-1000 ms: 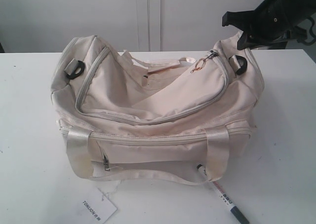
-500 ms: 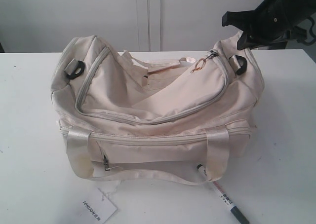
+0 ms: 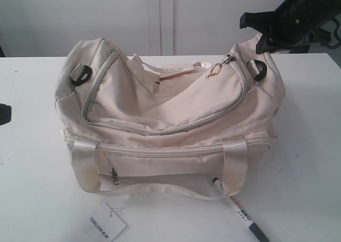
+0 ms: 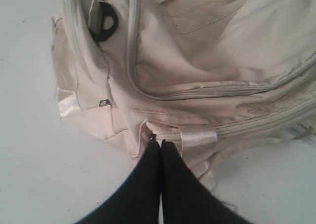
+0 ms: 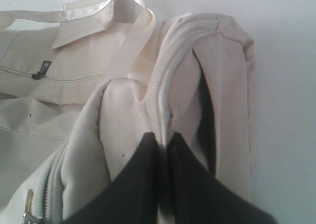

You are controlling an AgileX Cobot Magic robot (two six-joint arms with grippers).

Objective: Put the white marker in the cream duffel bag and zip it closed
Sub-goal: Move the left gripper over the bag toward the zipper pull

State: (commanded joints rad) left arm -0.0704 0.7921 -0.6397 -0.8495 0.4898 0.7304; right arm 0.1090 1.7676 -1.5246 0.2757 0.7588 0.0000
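Worktop (image 3: 32, 199) is white and carries everything. At the far left edge of the exterior view only a dark piece of the L end effector (image 3: 3, 114) shows, well apart from the bag. In the L wrist view its two black fingers (image 4: 148, 174) are pressed together w/ nothing btw them: closed, empty, pointing to the bag's near corner.

Next comes the cream duffel bag (image 3: 170, 109), in the middle of the worktop, soft and sunk in on top. A black strap ring (image 3: 81, 75) sits at its left end. The paper tag (image 3: 106, 226) w/ black letters lies flat on the worktop in front of the bag, towards its left side. The grey top zipper (image 3: 160, 129) runs in a curve across the front of the top panel, and the gold pull (image 3: 214, 70) hangs near its right end. I can not tell if the top is open at the back.

The white marker (image 3: 241, 214) is outside the bag. It lies on the worktop at the front right corner, diagonal, w/ its light tip just at the bag's bottom edge and its dark grey cap pointing away, to the lower edge of the view.

The R end effector (image 5: 163, 141) is at the bag's right end, raised. Its fingers are closed on the fabric at the zipper seam and pinch it.
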